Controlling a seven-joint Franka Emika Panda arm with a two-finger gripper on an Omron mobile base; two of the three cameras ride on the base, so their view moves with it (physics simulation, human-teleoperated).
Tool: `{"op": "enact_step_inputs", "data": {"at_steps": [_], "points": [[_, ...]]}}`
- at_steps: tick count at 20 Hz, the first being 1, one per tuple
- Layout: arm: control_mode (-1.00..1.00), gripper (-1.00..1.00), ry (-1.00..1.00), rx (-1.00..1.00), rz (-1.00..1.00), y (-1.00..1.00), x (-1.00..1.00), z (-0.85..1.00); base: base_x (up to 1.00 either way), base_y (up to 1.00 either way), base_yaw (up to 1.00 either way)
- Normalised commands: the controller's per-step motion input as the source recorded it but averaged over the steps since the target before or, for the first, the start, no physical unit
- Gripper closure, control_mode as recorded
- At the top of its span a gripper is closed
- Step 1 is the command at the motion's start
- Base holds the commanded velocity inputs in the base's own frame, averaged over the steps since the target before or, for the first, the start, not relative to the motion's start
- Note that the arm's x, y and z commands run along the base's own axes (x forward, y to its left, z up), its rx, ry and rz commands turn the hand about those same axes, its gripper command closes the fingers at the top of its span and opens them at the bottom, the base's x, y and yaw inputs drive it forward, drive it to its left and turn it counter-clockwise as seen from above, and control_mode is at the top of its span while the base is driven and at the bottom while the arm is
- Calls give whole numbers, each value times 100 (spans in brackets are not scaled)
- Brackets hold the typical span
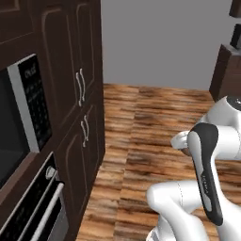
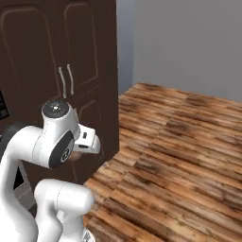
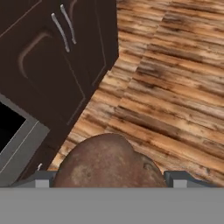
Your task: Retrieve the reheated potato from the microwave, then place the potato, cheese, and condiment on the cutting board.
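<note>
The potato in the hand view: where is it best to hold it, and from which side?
Across its rounded middle, as now: the potato sits between the two fingertips of the hand, one on each flank. Its oval shape gives two opposite curved sides there; the ends would slip more easily.

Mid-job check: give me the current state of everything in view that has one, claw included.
claw: jaws spread wide, closed on the potato
potato: held between the claw's fingers, off the floor
microwave: door closed
tall cabinet doors: shut
lower cabinet doors: shut
oven: door closed
</note>
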Motion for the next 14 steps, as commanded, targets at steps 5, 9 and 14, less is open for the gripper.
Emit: {"op": "enact_step_inputs", "data": {"at_steps": [5,9,14], "points": [[100,100,0,0,0,0,0,0,0,2,-100],[100,100,0,0,0,0,0,0,0,2,-100],[100,100,0,0,0,0,0,0,1,5,-100]]}}
